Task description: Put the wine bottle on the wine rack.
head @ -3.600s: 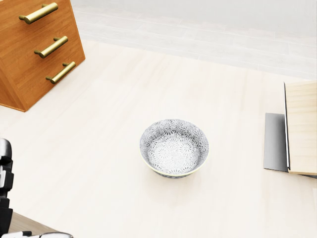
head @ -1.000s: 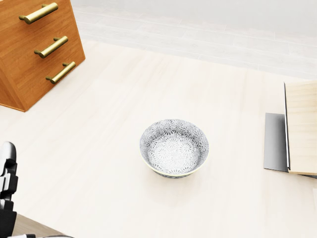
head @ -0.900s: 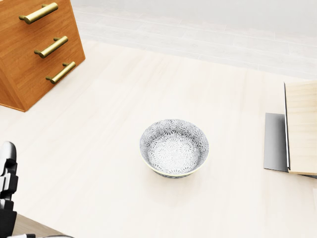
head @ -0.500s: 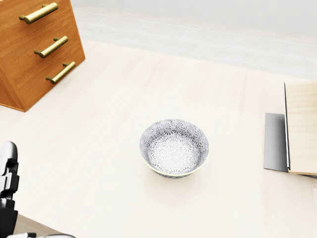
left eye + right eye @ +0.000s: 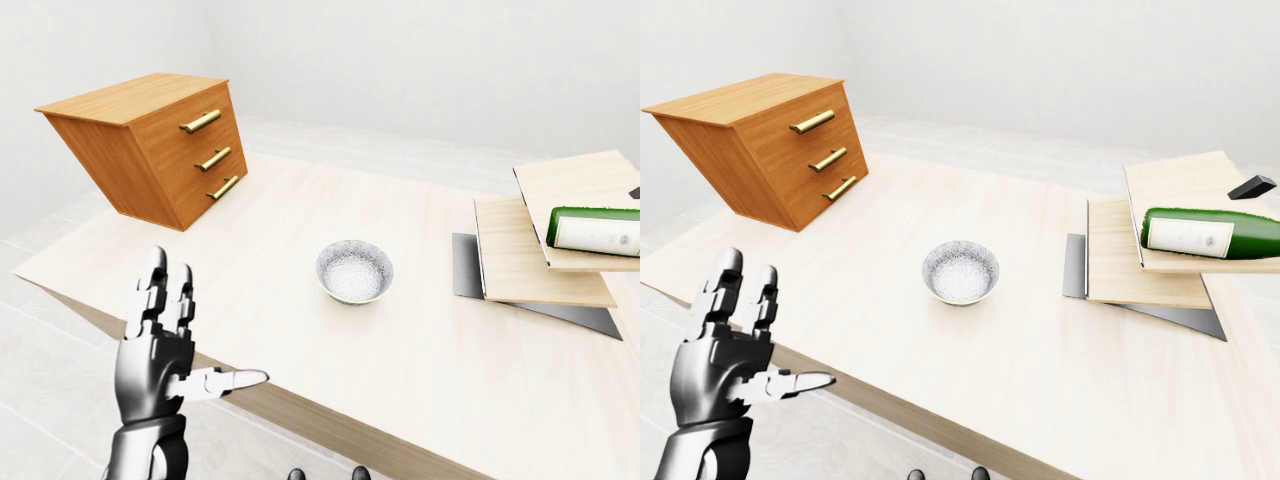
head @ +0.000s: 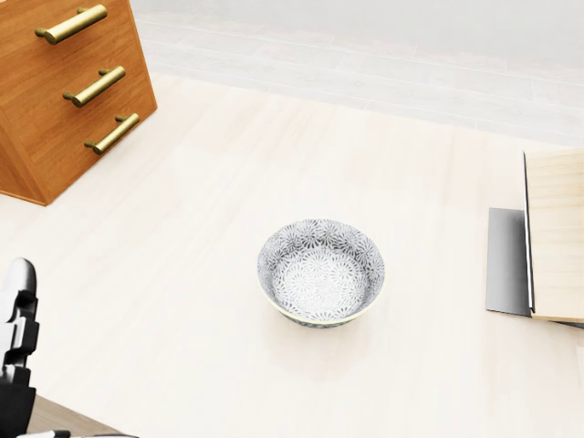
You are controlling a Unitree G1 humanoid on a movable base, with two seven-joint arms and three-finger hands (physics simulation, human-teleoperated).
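Note:
The green wine bottle (image 5: 1210, 233) with a white label lies on its side on the top board of a stepped light-wood wine rack (image 5: 1145, 275) at the right of the right-eye view. The bottle also shows in the left-eye view (image 5: 596, 230). My left hand (image 5: 200, 325) is open, fingers upright and thumb out to the right, at the lower left by the table's near edge, far from the bottle. Its fingers (image 6: 16, 310) show at the left edge of the head view. My right hand is out of view.
A patterned grey bowl (image 6: 320, 271) stands mid-table on the pale wooden table (image 6: 182, 274). A tilted brown drawer chest (image 5: 160, 145) with brass handles stands at the upper left. A dark flat base (image 5: 1074, 267) lies under the rack. A small black block (image 5: 1250, 186) lies behind the bottle.
My left hand's fingers have shifted slightly at the left edge of the head view. Bowl, chest and rack have not moved.

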